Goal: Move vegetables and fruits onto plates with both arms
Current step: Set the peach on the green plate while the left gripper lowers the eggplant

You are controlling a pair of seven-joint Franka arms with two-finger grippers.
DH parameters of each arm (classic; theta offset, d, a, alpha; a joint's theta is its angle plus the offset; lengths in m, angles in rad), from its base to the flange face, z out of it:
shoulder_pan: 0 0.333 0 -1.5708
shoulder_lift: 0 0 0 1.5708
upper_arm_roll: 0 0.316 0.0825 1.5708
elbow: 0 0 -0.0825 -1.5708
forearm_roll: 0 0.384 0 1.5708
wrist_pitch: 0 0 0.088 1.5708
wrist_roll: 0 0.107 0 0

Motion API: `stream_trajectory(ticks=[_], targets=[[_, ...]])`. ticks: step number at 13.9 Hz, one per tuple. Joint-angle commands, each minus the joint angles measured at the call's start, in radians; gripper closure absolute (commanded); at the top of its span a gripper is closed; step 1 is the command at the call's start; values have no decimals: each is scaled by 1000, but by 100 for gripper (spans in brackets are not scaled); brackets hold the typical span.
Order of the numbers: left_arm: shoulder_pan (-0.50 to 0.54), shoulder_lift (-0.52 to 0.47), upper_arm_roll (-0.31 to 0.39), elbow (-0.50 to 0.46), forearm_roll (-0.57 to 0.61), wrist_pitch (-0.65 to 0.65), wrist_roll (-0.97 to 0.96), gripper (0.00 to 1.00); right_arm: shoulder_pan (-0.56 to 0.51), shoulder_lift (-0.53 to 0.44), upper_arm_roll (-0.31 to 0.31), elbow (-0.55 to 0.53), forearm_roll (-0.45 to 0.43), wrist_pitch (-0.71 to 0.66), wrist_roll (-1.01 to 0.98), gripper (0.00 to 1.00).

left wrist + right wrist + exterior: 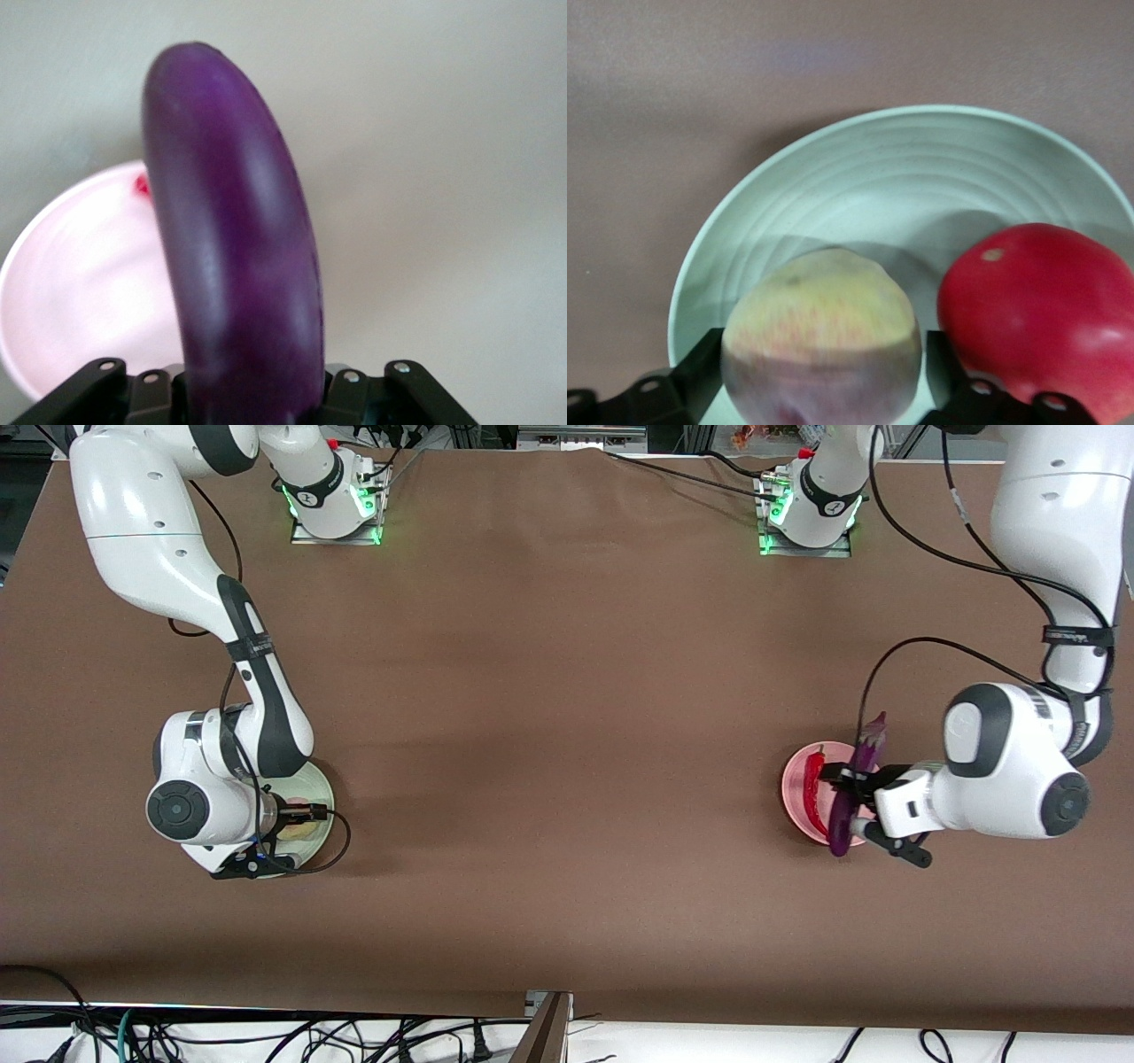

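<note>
Left gripper (pixel 852 795) is clamped on the eggplant (pixel 856 779), held over the pink plate (pixel 796 808) where the chili (pixel 811 777) lies. Right gripper (pixel 824 390) over the green plate (pixel 859 177) has its fingers against the peach (pixel 822 341); the pomegranate (pixel 1041 305) rests on the plate just beside it.

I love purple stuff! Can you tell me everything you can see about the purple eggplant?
The eggplant is long, slim and gently curved, with smooth, glossy deep-purple skin and a darker stem end pointing toward the robots' bases. The left gripper is shut on it around the middle, over the pink plate at the left arm's end of the table. A red chili pepper lies on the plate beside it. Whether it touches the plate is unclear.
</note>
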Motion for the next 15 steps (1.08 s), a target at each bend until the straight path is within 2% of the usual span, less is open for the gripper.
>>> stream_trajectory(ticks=[1, 3, 4, 5, 9, 10, 13, 15], targets=[[16, 67, -9, 3, -5, -4, 15, 100, -22, -48, 17, 2, -4, -13, -18, 0], [16, 96, -9, 3, -5, 0, 9, 98, -19, -114, 23, 4, -3, -81, -18, 0], [29, 114, -9, 3, -6, 3, 10, 76, -17, -153, 25, 4, -1, -134, -18, 0], [48, 127, -9, 3, -18, 6, 21, 1, -14, -193, 33, 5, -3, -191, -18, 0], [58, 105, -20, 21, -12, -9, -30, 0, -8, -305, 57, 80, -1, -409, -15, 0], [56, 101, -21, 42, -11, -29, -42, 0, -2, -367, 59, 79, 17, -432, -9, 0], [36, 87, -29, 174, -12, -238, -137, 0, -2, -474, 62, 58, 37, -531, -3, 0], [-5, 18, -46, 272, -11, -421, -285, 0, -2, -581, 62, -37, 42, -550, 6, 0]])
